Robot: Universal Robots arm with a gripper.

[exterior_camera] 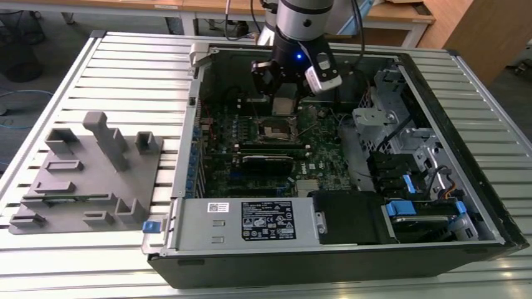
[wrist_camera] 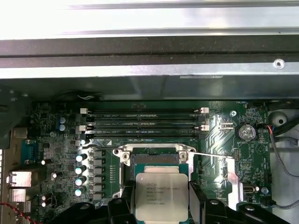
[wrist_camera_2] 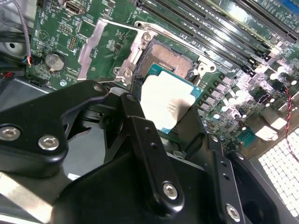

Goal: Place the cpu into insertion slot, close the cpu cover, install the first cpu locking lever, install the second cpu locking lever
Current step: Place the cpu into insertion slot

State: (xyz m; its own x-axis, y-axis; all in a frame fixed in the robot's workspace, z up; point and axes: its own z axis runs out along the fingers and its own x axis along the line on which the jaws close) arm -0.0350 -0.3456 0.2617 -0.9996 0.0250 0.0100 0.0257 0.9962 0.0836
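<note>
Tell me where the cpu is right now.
In the first wrist view the cpu is held by the gripper, poised over one edge of the open insertion slot on the green board, not yet seated in it.

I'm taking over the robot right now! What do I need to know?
End effector: shut on the cpu, gripping it by two opposite edges.
Cpu: held flat, silvery top up, just above the slot and not seated in it.
Slot: open, with nothing in it.
Cover: flipped open and lying back beside the slot.
Lever: unlatched, sticking out to the side.
Done: the cpu is picked up and brought to the slot.
Left: seating the cpu, closing the cover, both levers.
</note>
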